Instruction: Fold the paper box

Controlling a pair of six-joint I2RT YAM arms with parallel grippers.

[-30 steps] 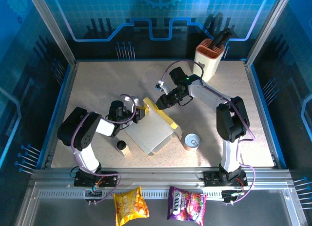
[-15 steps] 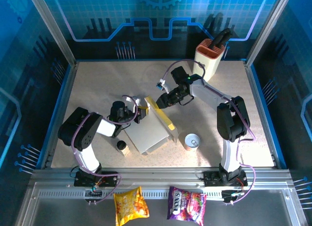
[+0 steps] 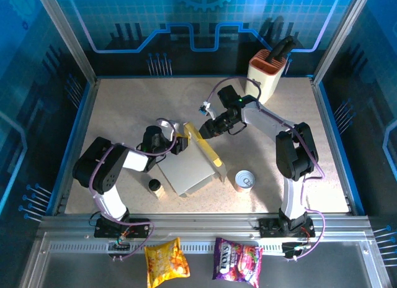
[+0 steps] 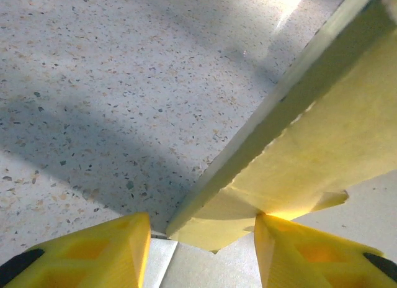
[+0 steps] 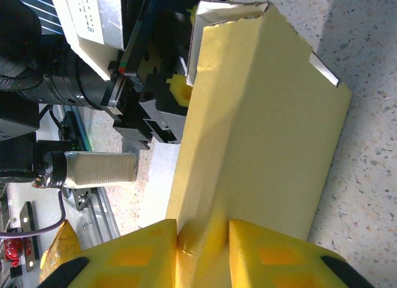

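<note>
The paper box (image 3: 186,170) lies on the worktop (image 3: 124,108) just left of the tin can (image 3: 246,179), one yellow flap raised. The right hand (image 5: 203,238) is clamped on that flap's edge. The left hand (image 4: 201,238) has its fingers apart, a box corner between them.

Speckled table (image 3: 124,108), blue glass walls (image 3: 186,21)

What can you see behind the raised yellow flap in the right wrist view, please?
Behind the raised flap of the paper box, the left gripper shows its black body and one yellow finger, with a dark-capped bottle beyond it. The flap hides the rest of that gripper.
</note>
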